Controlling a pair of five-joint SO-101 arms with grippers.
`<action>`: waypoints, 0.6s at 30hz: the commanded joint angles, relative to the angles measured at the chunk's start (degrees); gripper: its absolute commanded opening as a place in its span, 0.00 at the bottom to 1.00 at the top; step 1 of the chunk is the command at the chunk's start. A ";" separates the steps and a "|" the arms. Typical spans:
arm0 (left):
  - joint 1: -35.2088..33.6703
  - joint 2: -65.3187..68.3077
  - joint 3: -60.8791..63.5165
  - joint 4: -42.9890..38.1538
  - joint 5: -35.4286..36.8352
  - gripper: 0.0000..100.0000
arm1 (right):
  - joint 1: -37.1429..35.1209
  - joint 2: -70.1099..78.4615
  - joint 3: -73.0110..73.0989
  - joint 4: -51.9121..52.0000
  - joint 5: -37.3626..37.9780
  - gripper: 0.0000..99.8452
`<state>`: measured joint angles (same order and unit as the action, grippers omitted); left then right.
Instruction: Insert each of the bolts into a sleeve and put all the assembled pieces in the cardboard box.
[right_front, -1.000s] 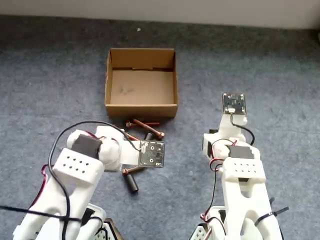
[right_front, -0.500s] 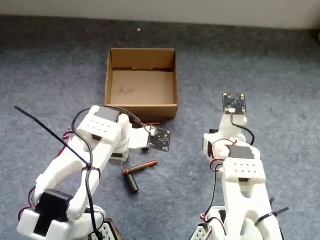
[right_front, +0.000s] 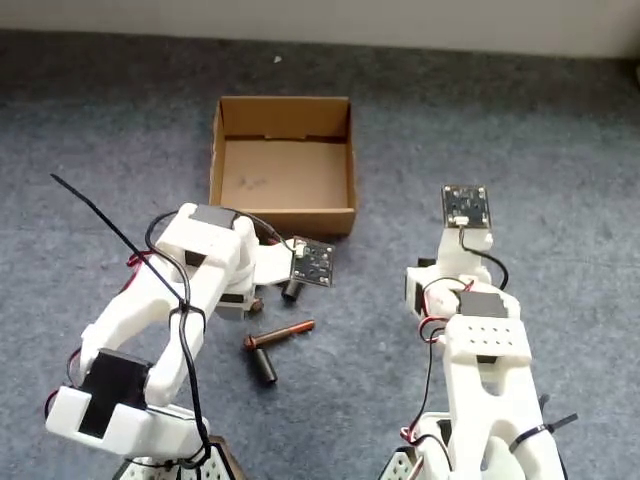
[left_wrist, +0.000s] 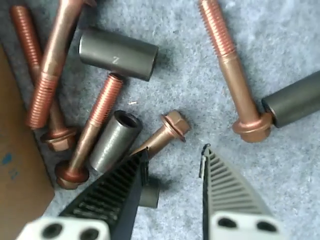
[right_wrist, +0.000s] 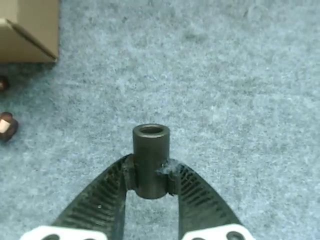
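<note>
Although a loose bolt (right_front: 280, 333) and a loose sleeve (right_front: 264, 365) lie nearest you, at 6 o'clock from the heap (left_wrist: 105, 107), your left claw (left_wrist: 174, 151) hangs spread over the heap itself. A short bolt (left_wrist: 170, 127) just off its tips looks the likely pick. At 3 o'clock, well apart, your right claw (right_wrist: 150, 169) pinches the held sleeve (right_wrist: 150, 150) upright, bore upward, apparently to receive a bolt, with bare tabletop (right_front: 560, 150) around it. At 12 o'clock the empty cardboard box (right_front: 283, 218) stands just beside the heap.
</note>
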<state>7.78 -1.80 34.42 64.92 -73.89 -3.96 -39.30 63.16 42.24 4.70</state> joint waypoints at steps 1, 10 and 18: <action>1.01 0.13 -1.36 -1.14 -4.40 0.18 | 0.40 -1.45 -0.57 -1.01 0.53 0.01; 1.54 0.75 -1.27 -6.07 -4.31 0.18 | 0.40 -1.45 -0.57 -1.01 0.53 0.01; 3.21 0.92 -0.92 -9.58 -0.35 0.18 | 0.40 -1.45 -0.57 -1.01 0.53 0.01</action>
<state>9.71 -0.75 34.51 58.33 -73.89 -3.96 -39.30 63.16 42.24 4.70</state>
